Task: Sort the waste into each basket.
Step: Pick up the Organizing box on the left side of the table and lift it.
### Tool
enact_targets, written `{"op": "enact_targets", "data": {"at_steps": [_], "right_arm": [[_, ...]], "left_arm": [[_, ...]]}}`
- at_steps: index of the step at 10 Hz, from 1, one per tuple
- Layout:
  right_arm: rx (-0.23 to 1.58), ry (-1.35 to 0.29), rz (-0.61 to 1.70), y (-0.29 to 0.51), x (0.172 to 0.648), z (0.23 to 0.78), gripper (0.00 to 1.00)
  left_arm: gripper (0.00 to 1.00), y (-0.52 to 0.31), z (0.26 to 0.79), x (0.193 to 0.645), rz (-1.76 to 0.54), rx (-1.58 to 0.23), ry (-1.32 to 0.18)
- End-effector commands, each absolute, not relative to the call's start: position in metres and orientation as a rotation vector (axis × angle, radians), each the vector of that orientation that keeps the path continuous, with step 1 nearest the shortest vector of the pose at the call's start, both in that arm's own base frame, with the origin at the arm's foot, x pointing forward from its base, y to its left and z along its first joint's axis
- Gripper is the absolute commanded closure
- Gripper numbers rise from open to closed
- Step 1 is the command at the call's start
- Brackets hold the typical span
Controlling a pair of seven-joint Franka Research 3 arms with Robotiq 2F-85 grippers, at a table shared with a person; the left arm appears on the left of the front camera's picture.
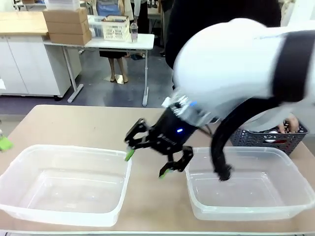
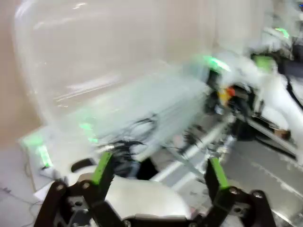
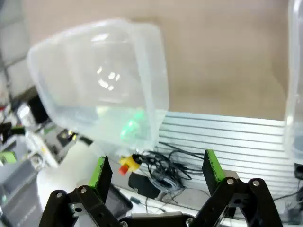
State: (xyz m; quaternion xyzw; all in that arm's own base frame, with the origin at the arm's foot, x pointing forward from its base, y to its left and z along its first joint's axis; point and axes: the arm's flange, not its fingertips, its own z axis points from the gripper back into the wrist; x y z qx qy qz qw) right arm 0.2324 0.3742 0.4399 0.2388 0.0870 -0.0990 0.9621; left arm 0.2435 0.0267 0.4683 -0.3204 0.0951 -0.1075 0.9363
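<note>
Waste is hard to find from where I sit: the only trace is something pale inside the dark openwork basket (image 1: 268, 139) at the far right of the table, too hidden behind my arm to say whether it is a can or a bottle, or which way it lies. A person's hand (image 1: 290, 124) rests at that basket's far rim.

Both clear tubs look empty. The left tub (image 1: 69, 152) and the right tub (image 1: 236, 151) sit side by side at the near edge, long sides running across the table, with a strip of bare table between them.

My right gripper (image 1: 150, 162) hangs over that strip, fingers spread wide, nothing between them; the right wrist view confirms the gap (image 3: 154, 172). My left gripper (image 2: 158, 175) shows open and empty too in its own blurred view, looking at a tub wall.

I judge the right arm is between items. To do this well, I would swing it back toward the dark basket, wait until I can see an item's long axis clearly, then close across the narrow side.
</note>
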Motion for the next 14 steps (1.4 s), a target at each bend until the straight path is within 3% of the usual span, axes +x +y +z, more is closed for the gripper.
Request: {"op": "enact_targets", "data": {"at_steps": [1, 2, 4, 5, 8, 10, 14], "right_arm": [[0.375, 0.156, -0.365, 0.425, 0.266, 0.425, 0.0], [0.303, 0.117, -0.394, 0.442, 0.271, 0.408, 0.0], [0.129, 0.073, -0.431, 0.444, 0.274, 0.396, 0.0], [0.329, 0.11, -0.364, 0.425, 0.252, 0.403, 0.0], [0.18, 0.089, -0.431, 0.441, 0.264, 0.378, 0.0], [0.15, 0.067, -0.458, 0.458, 0.266, 0.366, 0.0], [0.11, 0.075, -0.365, 0.476, 0.274, 0.353, 0.0]], "left_arm": [[0.0, 0.031, 0.43, 0.224, -0.168, -0.403, 0.228], [0.0, 0.037, 0.414, 0.221, -0.156, -0.31, 0.262], [0.0, 0.046, 0.421, 0.232, 0.04, -0.479, -0.016], [0.0, 0.048, 0.451, 0.253, -0.155, -0.357, 0.208], [0.0, 0.055, 0.453, 0.258, -0.092, -0.384, 0.155], [0.0, 0.052, 0.43, 0.263, -0.114, -0.267, 0.077], [0.0, 0.054, 0.375, 0.274, 0.02, -0.137, 0.09]]}}
